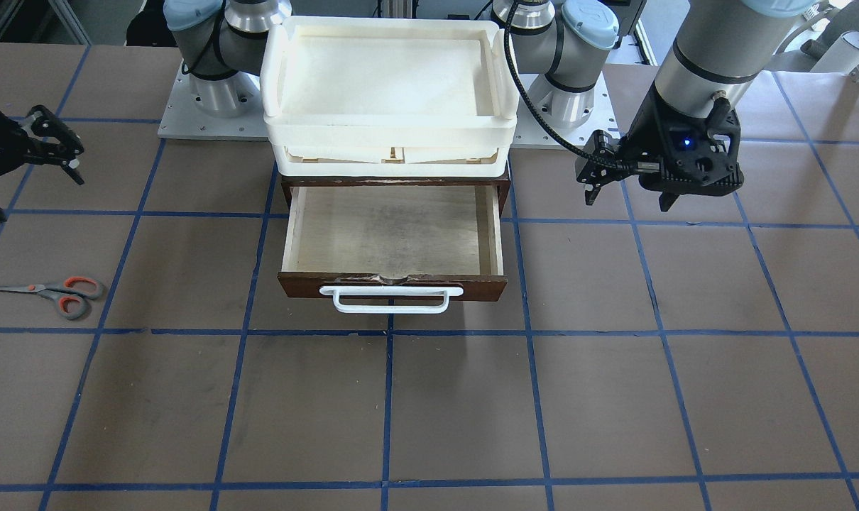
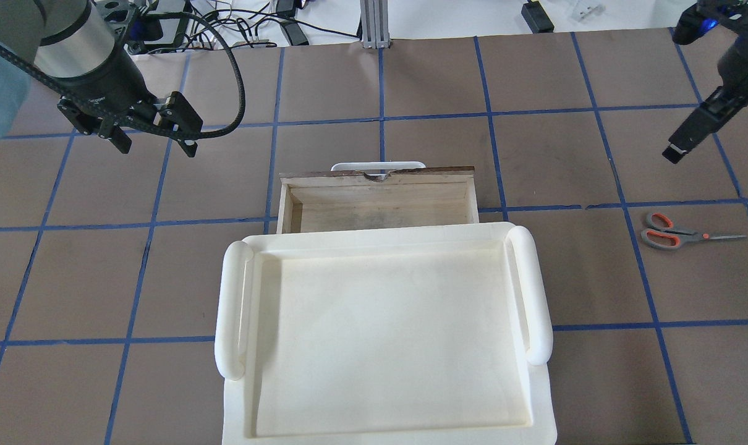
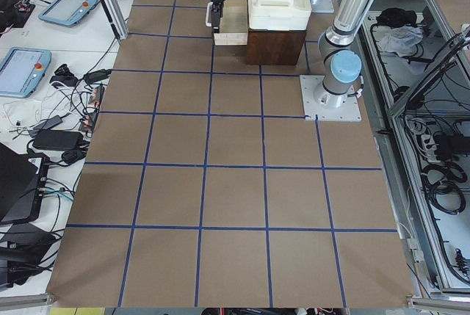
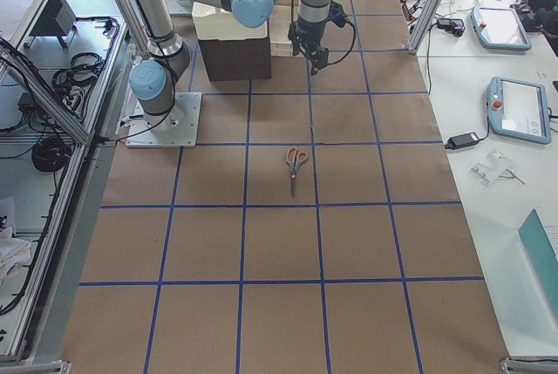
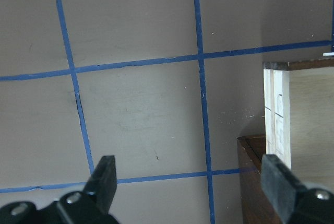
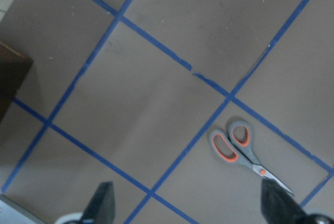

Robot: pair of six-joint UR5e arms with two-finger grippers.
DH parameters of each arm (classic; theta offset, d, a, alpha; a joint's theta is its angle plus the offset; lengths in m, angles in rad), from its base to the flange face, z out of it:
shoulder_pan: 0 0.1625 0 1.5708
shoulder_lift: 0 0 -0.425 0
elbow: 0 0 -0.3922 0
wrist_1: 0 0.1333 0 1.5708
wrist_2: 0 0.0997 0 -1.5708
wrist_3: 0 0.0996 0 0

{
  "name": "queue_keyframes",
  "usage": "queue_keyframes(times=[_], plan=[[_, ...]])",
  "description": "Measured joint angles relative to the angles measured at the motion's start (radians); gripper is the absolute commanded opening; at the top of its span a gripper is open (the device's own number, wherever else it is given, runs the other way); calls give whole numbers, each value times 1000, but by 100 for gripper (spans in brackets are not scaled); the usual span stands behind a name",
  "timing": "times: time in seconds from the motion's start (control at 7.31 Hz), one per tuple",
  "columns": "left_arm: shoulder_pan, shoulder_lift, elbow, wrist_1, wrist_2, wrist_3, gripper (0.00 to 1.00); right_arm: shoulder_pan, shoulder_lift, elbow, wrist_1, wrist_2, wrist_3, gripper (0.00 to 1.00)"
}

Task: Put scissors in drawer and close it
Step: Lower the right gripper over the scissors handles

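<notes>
The scissors (image 1: 53, 292) lie flat on the table at my right side, also in the overhead view (image 2: 677, 233) and the right wrist view (image 6: 242, 148). The dark brown drawer (image 1: 394, 231) is pulled open and empty, its white bar handle (image 1: 390, 298) facing away from me. My right gripper (image 6: 190, 203) is open and empty, hovering above the table near the scissors (image 4: 296, 163). My left gripper (image 1: 628, 201) is open and empty, hovering beside the drawer's left side (image 5: 276, 114).
Stacked white plastic trays (image 1: 390, 121) sit on top of the drawer's cabinet and overhang it in the overhead view (image 2: 380, 334). The brown table is marked with blue tape lines (image 1: 390, 411). Both arm bases (image 1: 213, 92) stand behind the cabinet.
</notes>
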Motion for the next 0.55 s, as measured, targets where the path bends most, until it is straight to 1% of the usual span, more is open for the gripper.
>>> queue_keyframes(times=[0.14,0.27,0.55], plan=[[1,0,0,1,8,-1,100,-84,3,48,-43,7,-175,100],[1,0,0,3,9,-4,100,-152,14,104,-122,10,-357,100],[1,2,0,5,0,-7,100,-244,73,180,-283,14,-687,100]])
